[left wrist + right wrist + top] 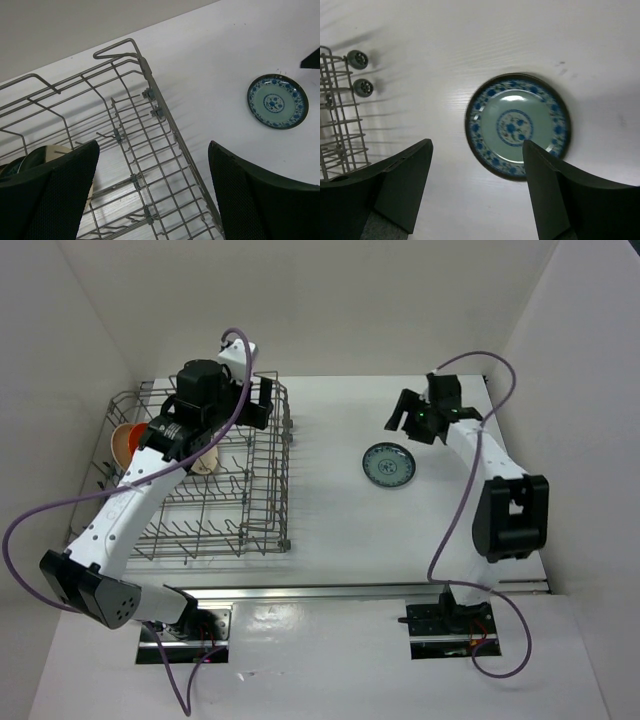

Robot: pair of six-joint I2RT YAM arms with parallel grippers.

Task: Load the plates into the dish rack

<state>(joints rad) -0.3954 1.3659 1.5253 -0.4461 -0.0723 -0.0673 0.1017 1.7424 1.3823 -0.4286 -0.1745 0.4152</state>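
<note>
White walls close in a white table [340, 530] on three sides, seen from above and behind two robot arms.

On the left half of the table stands a grey wire dish rack [285, 480] with rows of upright tines and tall open-grid sides. An orange plate [122, 443] stands on edge at the rack's left side. A cream plate [205, 462] stands near the rack's middle, partly hidden under the left arm.

The left arm reaches over the rack. The left gripper [255, 400] hangs above the rack's far right corner, with its black fingers spread wide and nothing between them. In the left wrist view, the rack's rim [160, 107] runs diagonally between the two fingers. A pale plate edge with a darker rim beside it peeks out behind one finger, too hidden to identify.

One teal-blue patterned plate [388, 464] lies flat on the bare table, face up, well apart from the rack and to its right. It is pale green in the centre with a band of blue flowers and a dark rim.

The right gripper [405, 418] hovers just beyond this plate, on its far right side, not touching it. In the right wrist view its jaws are parted wide and the plate [517, 125] shows between the fingertips — closer to one finger than the other. Two small grey wheels [360, 72] on the rack's corner [340, 115] appear at the left edge of that view.
</note>
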